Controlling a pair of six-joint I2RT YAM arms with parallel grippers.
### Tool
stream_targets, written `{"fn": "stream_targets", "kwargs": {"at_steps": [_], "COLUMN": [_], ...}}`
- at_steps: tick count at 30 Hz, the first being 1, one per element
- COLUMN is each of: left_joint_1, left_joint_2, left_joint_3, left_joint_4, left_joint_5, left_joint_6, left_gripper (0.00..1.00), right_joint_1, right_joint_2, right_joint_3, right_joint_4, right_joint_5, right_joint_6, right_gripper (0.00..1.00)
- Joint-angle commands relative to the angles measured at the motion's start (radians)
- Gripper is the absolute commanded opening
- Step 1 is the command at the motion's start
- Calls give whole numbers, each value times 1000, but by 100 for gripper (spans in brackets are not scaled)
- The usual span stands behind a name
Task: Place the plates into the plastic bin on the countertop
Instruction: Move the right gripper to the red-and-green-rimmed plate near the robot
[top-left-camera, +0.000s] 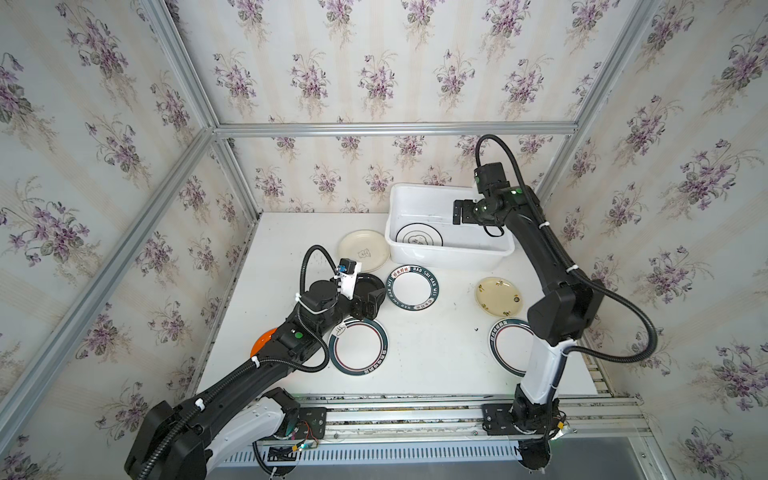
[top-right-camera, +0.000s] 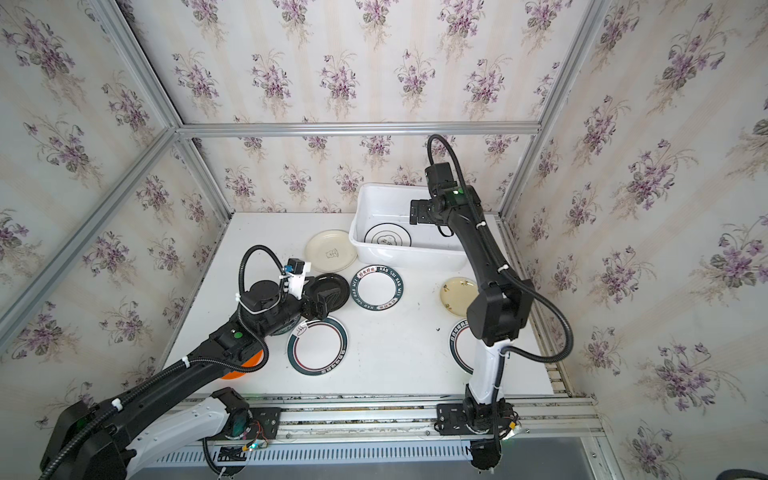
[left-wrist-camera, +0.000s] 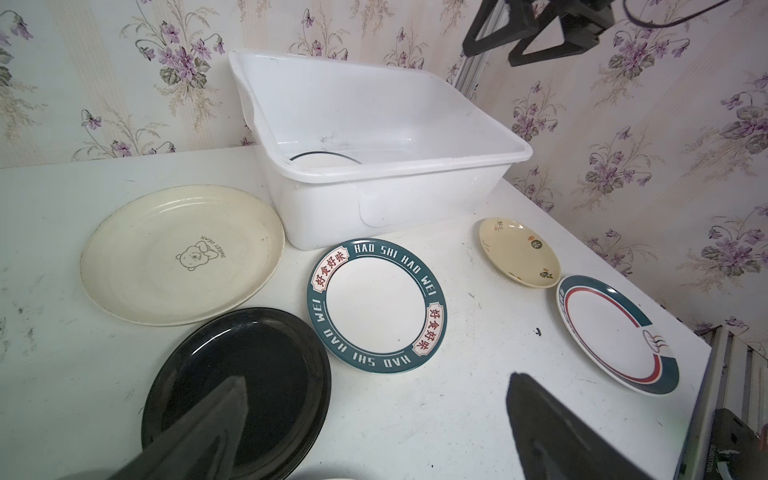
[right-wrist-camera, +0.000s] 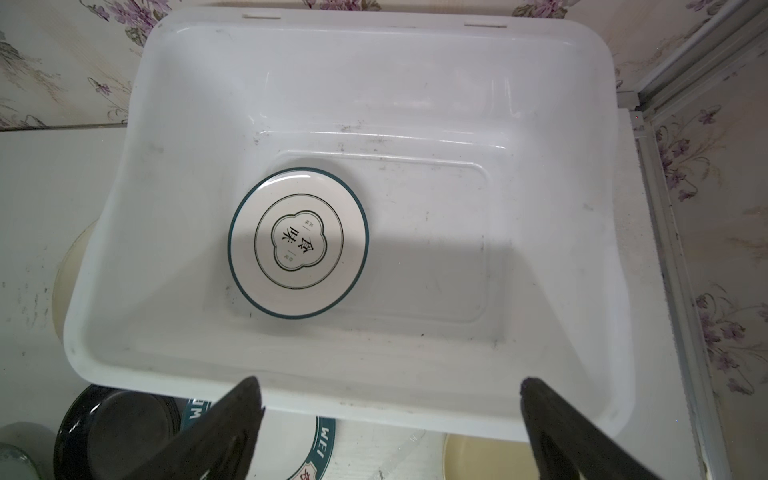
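Left gripper (left-wrist-camera: 376, 378) fingers fill the foreground of the left wrist view, spread wide with nothing between them. They hover low over the near edge of the glossy black plate (left-wrist-camera: 266, 353).

By my reading the task is barely begun. Only 1 plate lies in the plastic bin (top-left-camera: 449, 259): a white plate with a thin dark rim ring (right-wrist-camera: 298, 243) and a lettered emblem at its middle, flat on the bin floor toward its left side. The right gripper (right-wrist-camera: 389, 382) hangs above the bin's right half, its jaws wide apart and empty.

At least 7 plates are left on the countertop (top-left-camera: 436, 353):
- The cream plate (top-left-camera: 363, 250) sits just left of the bin.
- The black plate lies nearer than the cream plate.
- The white plate with a dark lettered rim (top-left-camera: 412, 288) is just right of the black plate, close in front of the bin.
- The small pale yellow plate (top-left-camera: 498, 296) sits to the right.
- 2 white plates with teal rims lie along the near side, 1 at left of centre (top-left-camera: 358, 345) and 1 at right (top-left-camera: 509, 345), the latter partly behind the right arm.
- An orange plate (top-left-camera: 262, 341) peeks out from under the left arm.

The bin stands at the far right of the countertop, against the wall. It is deep, white and scuffed inside, with plenty of free floor.
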Motion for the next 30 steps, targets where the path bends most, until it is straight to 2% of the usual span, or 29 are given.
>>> {"fn": "stream_targets", "kwargs": {"at_steps": [1,4,8,12,15,16,18,20,24,27,30], "left_joint_1": [1,1,1,1,1,1,1,1,1,1,2], "left_joint_2": [2,4,14,25,32,35,44,50,60,65,67], "left_joint_3": [-3,-3,-1,4,3,3,4,6,12,17,18], "left_joint_4": [25,26,30,33,46,48,52,54,52,54,54], "left_joint_5": [4,7,7,34,52,55,62,66,71,87,94], "left_joint_6": [-6,-6,-7,-17,-28,-30,-32,-34,-35,-41,-42], "left_gripper": [100,100,100,100,100,100,100,100,100,100,100], "right_joint_1": [-13,-54,-158,-196,-221,-248,-332,-384,-408,-480,-491], "right_joint_2": [-117,-273,-467,-585,-621,-625,-627,-631,-654,-649,-624], "right_joint_3": [-148,-370,-655,-802,-877,-893,-933,-970,-1054,-1133,-1169], "right_joint_4": [90,168,248,238,245,245,243,247,262,301,290], "right_joint_5": [63,51,-67,-24,22,8,-101,-163,-137,-226,-205], "right_joint_6": [-17,15,100,93,53,54,81,100,107,133,131], "right_gripper": [99,99,99,99,99,100,99,99,99,99,99]}}
